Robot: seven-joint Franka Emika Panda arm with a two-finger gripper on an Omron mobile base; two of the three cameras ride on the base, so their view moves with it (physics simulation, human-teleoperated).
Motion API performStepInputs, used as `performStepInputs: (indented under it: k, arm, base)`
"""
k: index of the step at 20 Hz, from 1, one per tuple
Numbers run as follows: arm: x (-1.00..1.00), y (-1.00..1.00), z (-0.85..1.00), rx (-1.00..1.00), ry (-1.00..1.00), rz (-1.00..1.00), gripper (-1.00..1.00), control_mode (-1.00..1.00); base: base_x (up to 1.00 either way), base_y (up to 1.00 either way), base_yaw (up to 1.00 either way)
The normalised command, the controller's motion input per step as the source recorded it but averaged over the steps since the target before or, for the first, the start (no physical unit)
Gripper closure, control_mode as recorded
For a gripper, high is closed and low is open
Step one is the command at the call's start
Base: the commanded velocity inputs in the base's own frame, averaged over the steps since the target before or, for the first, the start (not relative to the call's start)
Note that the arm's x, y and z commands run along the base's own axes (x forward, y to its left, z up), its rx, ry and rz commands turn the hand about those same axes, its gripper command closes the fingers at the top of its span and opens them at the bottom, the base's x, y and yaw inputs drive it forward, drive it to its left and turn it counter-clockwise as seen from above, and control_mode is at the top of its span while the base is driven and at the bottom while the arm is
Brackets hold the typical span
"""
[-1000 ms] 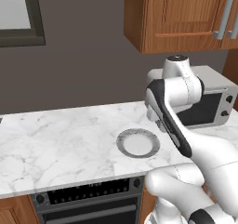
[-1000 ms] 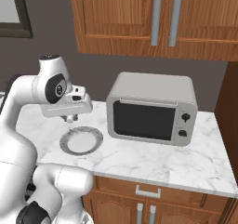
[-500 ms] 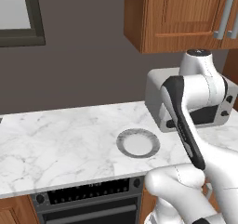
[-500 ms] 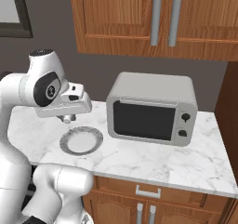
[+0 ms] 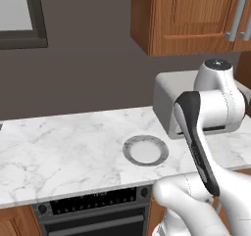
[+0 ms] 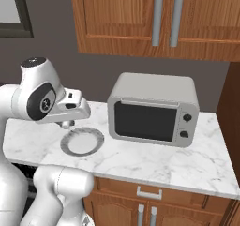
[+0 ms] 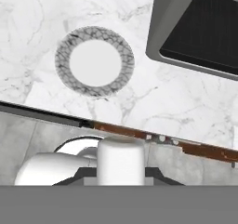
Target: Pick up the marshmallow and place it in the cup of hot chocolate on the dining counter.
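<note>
From the left base view, one round grey-rimmed plate [image 5: 145, 150] lies on the marble desk [image 5: 59, 152] over one black oven [image 5: 93, 211], with one grey microwave [image 5: 169, 100] behind the raised white arm [image 5: 208, 117] and wood cabinets [image 5: 191, 17] above. From the right base view, the same single plate [image 6: 82, 141] sits just left of the microwave [image 6: 153, 109], whose dark door and two knobs face here; the end effector [image 6: 68, 123] hangs above the plate, and I cannot tell whether its fingers are spread or pressed together. From the hand view, one plate [image 7: 95, 62] shows a bare white centre, apart from the microwave [image 7: 197, 25]. The marshmallow is held between the fingers; no red cup can be made out.
</note>
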Motion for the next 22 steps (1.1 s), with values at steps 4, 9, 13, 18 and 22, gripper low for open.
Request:
performStepInputs:
  k: [4, 9, 13, 18, 22]
  arm:
    - [0.00, 0.00, 0.00, 0.00, 0.00, 0.00, 1.00, 1.00]
    - [0.00, 0.00, 0.00, 0.00, 0.00, 0.00, 1.00, 1.00]
    - [0.00, 0.00, 0.00, 0.00, 0.00, 0.00, 1.00, 1.00]
    - [0.00, 0.00, 0.00, 0.00, 0.00, 0.00, 1.00, 1.00]
    - [0.00, 0.00, 0.00, 0.00, 0.00, 0.00, 1.00, 1.00]
  base:
    - [-0.72, 0.10, 0.37]
    - [-0.65, 0.14, 0.92]
    - [-0.09, 0.01, 1.00]
    - [-0.11, 0.06, 1.00]
    - [-0.25, 0.39, 1.00]
